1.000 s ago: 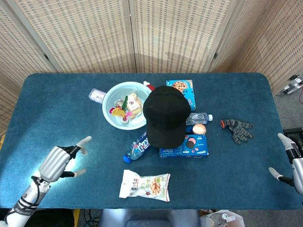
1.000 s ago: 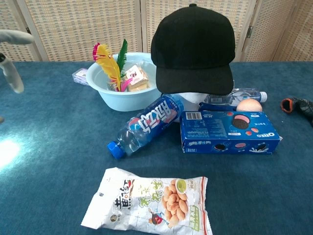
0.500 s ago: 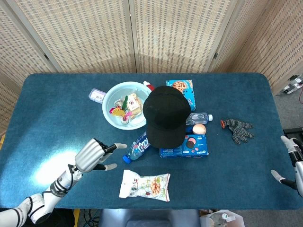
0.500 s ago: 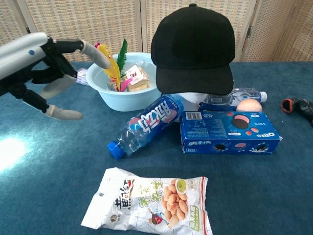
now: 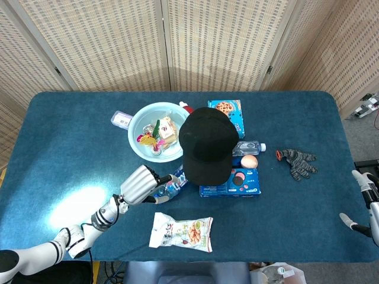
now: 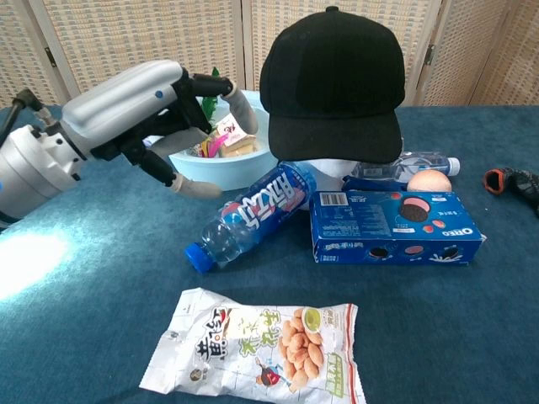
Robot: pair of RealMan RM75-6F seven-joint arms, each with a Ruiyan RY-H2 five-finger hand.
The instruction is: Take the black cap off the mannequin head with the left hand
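The black cap sits on a white mannequin head, of which only a sliver shows under the brim in the chest view. My left hand hovers open to the left of the cap, fingers spread and pointing toward it, a short gap away, above the blue bottle. It holds nothing. My right hand is at the table's right edge, far from the cap, fingers apart and empty.
A light-blue bowl with toys stands left of the cap. An Oreo box, a peach, a clear bottle and a cookie box crowd its right side. A snack bag lies in front, a glove further right.
My left arm has swept from the table's left front toward the centre, bringing the open hand up beside the cap. The right hand barely shifted.
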